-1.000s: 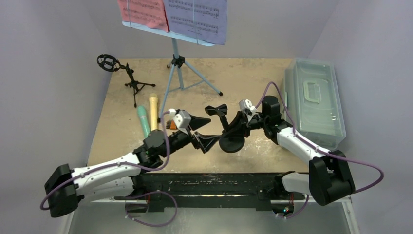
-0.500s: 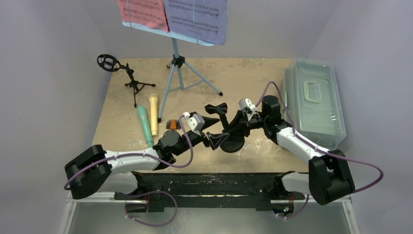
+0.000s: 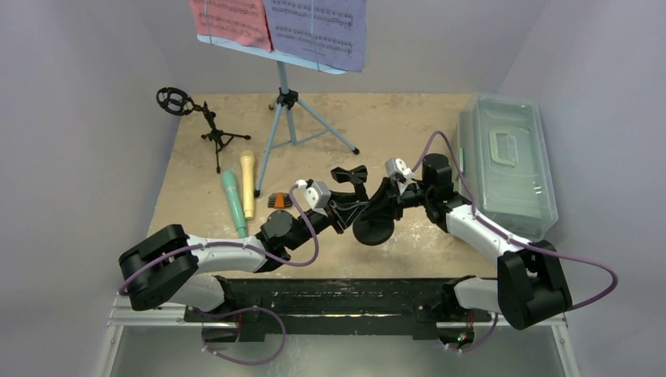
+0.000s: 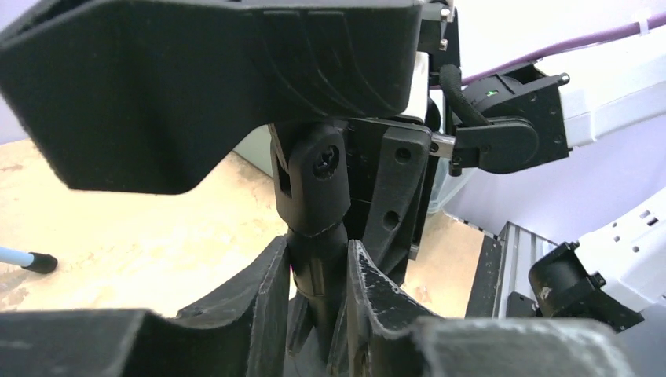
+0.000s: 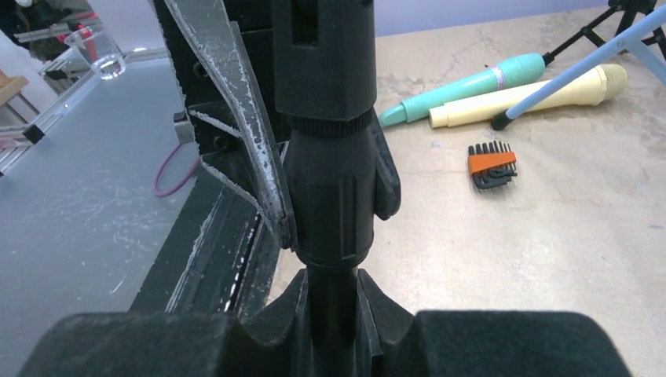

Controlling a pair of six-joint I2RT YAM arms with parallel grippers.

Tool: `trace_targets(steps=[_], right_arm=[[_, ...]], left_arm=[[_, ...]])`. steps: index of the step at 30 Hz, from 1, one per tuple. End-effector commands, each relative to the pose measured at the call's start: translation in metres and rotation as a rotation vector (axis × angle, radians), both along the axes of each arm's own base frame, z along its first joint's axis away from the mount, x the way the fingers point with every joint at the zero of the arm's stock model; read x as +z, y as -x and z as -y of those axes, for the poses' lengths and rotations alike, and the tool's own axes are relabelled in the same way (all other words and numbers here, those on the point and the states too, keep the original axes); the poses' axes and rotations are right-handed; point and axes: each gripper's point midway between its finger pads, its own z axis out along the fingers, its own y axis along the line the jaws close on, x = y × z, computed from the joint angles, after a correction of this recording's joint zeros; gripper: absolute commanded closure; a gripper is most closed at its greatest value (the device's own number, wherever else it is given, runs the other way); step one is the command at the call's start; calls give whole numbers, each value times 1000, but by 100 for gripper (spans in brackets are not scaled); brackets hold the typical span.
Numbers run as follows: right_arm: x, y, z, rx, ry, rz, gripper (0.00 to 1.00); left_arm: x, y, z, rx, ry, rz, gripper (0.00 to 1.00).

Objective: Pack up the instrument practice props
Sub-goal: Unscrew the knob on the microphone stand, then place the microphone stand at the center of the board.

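Microphone stand (image 3: pixel 375 230) is steadied by the right tool (image 5: pixel 331 306), clenched on its stem, and is grasped by the left tool (image 4: pixel 318 298) too, probably for handing over from right to left.

Beige desk (image 3: pixel 408 126) with music props on it.
A light-blue tripod (image 3: pixel 284 118) and a small black microphone tripod (image 3: pixel 212 129) stand at the rear. A mint-green microphone (image 3: pixel 232 203) and a yellow microphone (image 3: pixel 247 184) lie side by side nearer the front, a hex key set (image 3: pixel 276 199) just beside them. A translucent tub (image 3: pixel 506 165) sits along the right edge.
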Motion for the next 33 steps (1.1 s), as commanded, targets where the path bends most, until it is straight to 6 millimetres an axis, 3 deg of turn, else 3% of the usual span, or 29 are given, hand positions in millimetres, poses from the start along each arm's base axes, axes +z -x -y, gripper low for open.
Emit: trace_targets(steps=[1, 2, 5, 8, 11, 16, 24, 33], right_arm=[[10, 2, -1, 36, -30, 47, 100], [10, 1, -1, 35, -30, 47, 100], [8, 1, -1, 32, -26, 41, 98], [7, 1, -1, 24, -22, 35, 65], [6, -1, -1, 10, -16, 34, 42], [3, -8, 0, -23, 17, 39, 21], [-1, -15, 5, -20, 96, 99, 7], [4, -21, 18, -44, 121, 139, 4]], left_arm=[[32, -1, -1, 11, 83, 60, 92], [31, -1, -1, 9, 79, 58, 100], [30, 0, -3, 10, 81, 52, 100], [33, -1, -7, 25, 88, 40, 100], [34, -1, -11, 36, 79, 30, 100], [29, 0, -25, 68, 41, 2, 100], [4, 2, -63, 167, -78, -81, 100], [-2, -6, -134, 428, -197, -198, 100]])
